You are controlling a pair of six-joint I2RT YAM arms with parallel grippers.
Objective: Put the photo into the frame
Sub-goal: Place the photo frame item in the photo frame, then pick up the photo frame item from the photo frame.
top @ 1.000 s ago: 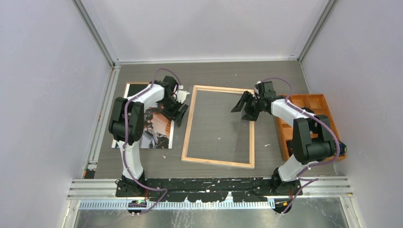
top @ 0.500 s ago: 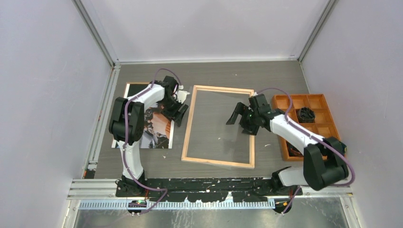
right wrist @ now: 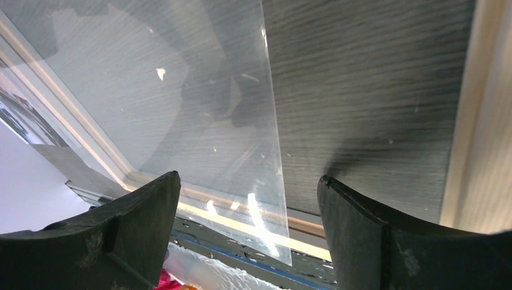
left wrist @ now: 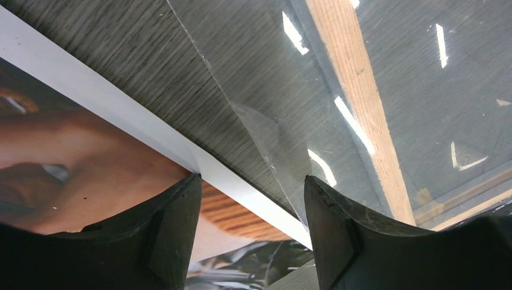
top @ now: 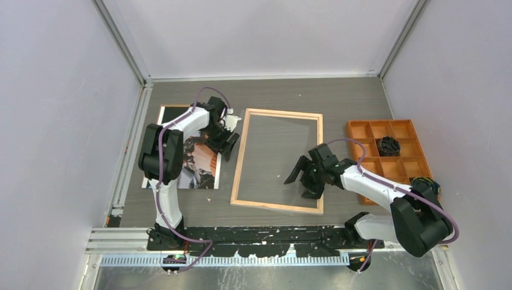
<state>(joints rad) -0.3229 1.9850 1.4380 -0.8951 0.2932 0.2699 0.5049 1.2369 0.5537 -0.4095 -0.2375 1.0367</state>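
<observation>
My left gripper (top: 224,143) hangs in the upper left of the overhead view, at the right edge of the photo (top: 202,170), with the jaws moderately apart and nothing held between them. In my left wrist view the left gripper (left wrist: 250,181) straddles the photo's (left wrist: 90,151) white border; whether a fingertip touches the print I cannot tell. The photo lies flat and picture side up on the dark wood-grain table (top: 338,96), just left of the frame (top: 240,158). The frame lies in the middle of that view, showing its light wood. The clear pane (left wrist: 272,72) sits skewed on it, crossing the frame's wooden rail (left wrist: 356,90) with one edge out over the table. My right gripper (top: 302,181) is over the frame's lower right part, spread wide and empty. From my right wrist the right gripper (right wrist: 247,178) shows the pane (right wrist: 181,90) ending mid-view, short of the rail (right wrist: 483,121). An orange compartment tray (top: 362,130) sits at the right.
</observation>
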